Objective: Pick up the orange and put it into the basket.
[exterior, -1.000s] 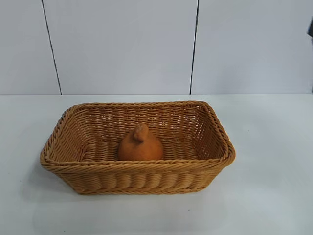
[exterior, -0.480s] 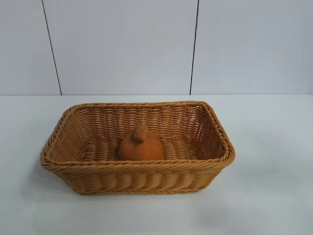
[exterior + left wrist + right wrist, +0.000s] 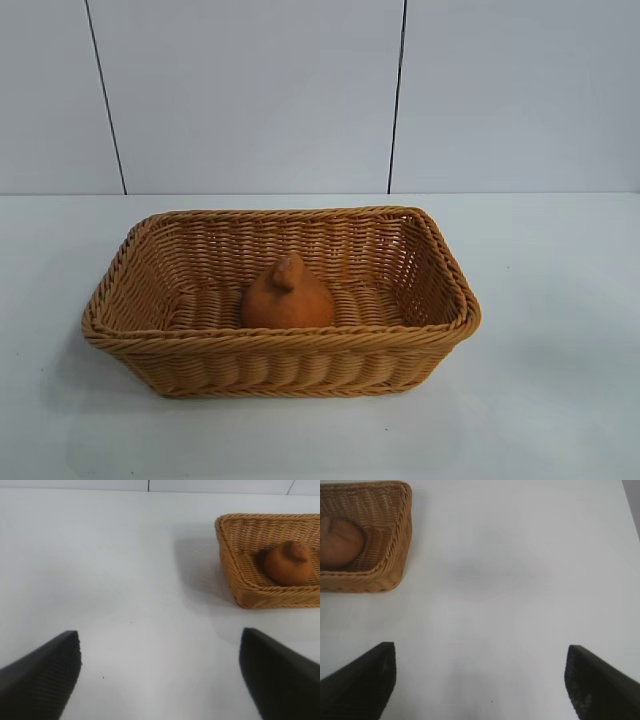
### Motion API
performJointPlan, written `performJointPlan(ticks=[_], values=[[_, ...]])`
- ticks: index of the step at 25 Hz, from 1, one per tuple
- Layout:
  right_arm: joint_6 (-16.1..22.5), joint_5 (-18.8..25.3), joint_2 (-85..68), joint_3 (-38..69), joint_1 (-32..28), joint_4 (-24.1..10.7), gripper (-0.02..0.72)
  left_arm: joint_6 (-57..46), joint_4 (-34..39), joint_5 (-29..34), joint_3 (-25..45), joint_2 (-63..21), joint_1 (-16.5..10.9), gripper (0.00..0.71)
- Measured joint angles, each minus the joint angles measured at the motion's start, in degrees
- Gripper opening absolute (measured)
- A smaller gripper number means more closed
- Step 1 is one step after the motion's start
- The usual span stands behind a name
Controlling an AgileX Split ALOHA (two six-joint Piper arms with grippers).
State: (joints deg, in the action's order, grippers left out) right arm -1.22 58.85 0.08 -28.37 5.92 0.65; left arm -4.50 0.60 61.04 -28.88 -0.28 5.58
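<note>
Orange [image 3: 287,297]: I am seeing it sitting inside the basket [image 3: 280,345] near the middle — dull orange-brown, squat, knob pointing up.
Left gripper [image 3: 160,672]: hanging over bare table [image 3: 560,400] well apart from the basket, jaws spread wide, gripping nothing.
Right gripper [image 3: 481,677]: likewise wide and empty, off the basket's other side.
Surroundings: grey wall panels [image 3: 250,95] standing behind the basket.

basket [image 3: 280,355]: woven wicker | orange [image 3: 288,297]: rough, matt | table [image 3: 560,400]: smooth, matt
</note>
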Motion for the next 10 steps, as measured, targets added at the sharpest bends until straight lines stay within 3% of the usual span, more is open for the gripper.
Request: performJointPlan(ticks=[10], values=[[0.0, 0.1, -0.5, 0.0, 0.0, 0.0, 0.631, 0.0, 0.0, 0.0, 0.0, 0.0, 0.0, 0.615]])
